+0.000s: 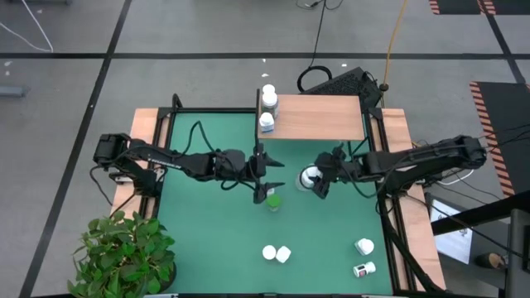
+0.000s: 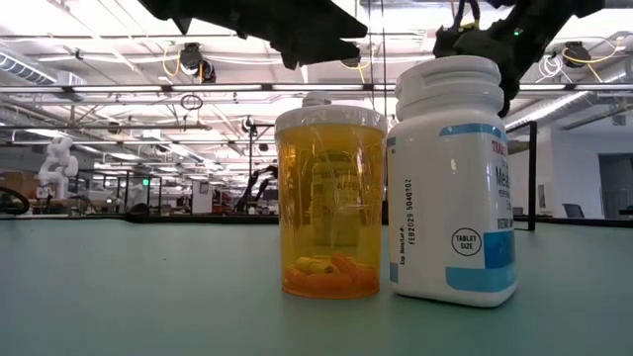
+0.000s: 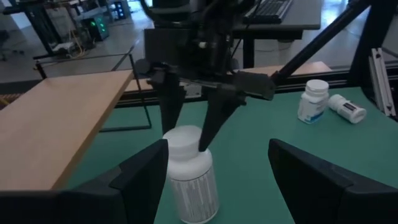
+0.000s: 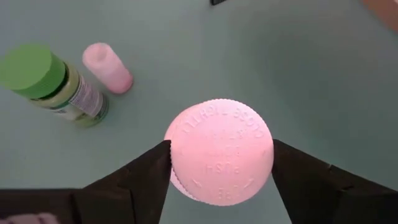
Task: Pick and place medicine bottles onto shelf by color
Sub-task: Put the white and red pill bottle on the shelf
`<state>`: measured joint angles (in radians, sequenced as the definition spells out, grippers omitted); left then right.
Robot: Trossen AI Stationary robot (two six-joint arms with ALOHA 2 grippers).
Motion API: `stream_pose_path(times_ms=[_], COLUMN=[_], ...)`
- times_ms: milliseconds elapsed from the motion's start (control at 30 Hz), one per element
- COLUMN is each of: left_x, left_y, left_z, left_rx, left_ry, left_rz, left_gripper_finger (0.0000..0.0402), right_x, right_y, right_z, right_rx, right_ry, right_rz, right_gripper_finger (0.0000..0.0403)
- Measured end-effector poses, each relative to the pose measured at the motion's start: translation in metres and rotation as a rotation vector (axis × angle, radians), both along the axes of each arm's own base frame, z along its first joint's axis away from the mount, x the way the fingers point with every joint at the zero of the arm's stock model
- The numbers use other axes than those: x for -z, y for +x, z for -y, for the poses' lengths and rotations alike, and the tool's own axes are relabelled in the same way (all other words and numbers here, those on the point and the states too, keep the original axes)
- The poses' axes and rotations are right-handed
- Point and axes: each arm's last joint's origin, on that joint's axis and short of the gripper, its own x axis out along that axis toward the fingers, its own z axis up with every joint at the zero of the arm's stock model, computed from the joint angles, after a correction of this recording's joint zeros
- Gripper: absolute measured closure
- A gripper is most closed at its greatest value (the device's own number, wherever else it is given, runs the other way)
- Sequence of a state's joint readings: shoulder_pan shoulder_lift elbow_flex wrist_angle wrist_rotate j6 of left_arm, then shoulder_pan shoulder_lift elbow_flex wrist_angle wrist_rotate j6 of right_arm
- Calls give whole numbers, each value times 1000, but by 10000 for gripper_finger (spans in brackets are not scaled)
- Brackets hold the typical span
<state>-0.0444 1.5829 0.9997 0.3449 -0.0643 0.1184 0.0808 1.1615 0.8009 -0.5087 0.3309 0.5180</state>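
Observation:
A white medicine bottle [image 3: 189,177] stands upright on the green mat in front of the shelf [image 1: 319,117]. My right gripper [image 1: 315,179] hangs over it, open, with one finger on either side of its white cap [image 4: 219,151]. My left gripper [image 1: 267,174] hovers open with nothing between its fingers, just left of that bottle, beside the green bottle [image 1: 272,200], which stands on the mat. Three white-capped bottles [image 1: 268,110] stand on the shelf's left end. My right gripper comes at the white bottle from above, slanting down, its fingers [image 3: 212,121] level with the cap's rim [image 3: 200,144] on two opposite sides. Whether they touch the cap I cannot tell. The bottle stands upright on the mat.
An orange bottle [image 2: 329,203] and a blue-labelled white bottle [image 2: 453,183] stand together near the front edge. Two more white bottles [image 1: 364,257] sit at the front right, one lying on its side. A potted plant [image 1: 124,252] stands at the front left corner.

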Motion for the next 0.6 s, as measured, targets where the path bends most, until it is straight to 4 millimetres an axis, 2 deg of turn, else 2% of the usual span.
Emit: stream_pose_path(times_ms=[167,333,467,600], left_x=[1,1,2,3], left_y=[0,0,-1,-1], left_z=[0,0,0,-1], left_rx=[0,0,0,-17], left_ry=[0,1,1,6], left_rz=[-12,-14,-22,-27], left_gripper_finger=[121,121,121,121], right_x=[-4,-9,-18,-21], right_y=[3,2,-5,-11], right_z=[2,3,3,3], right_rx=[-48,-126,-307,-458], right_ry=[11,-50,-181,-299], right_rz=[36,57,31,-27], right_gripper_finger=[121,84,64,61])
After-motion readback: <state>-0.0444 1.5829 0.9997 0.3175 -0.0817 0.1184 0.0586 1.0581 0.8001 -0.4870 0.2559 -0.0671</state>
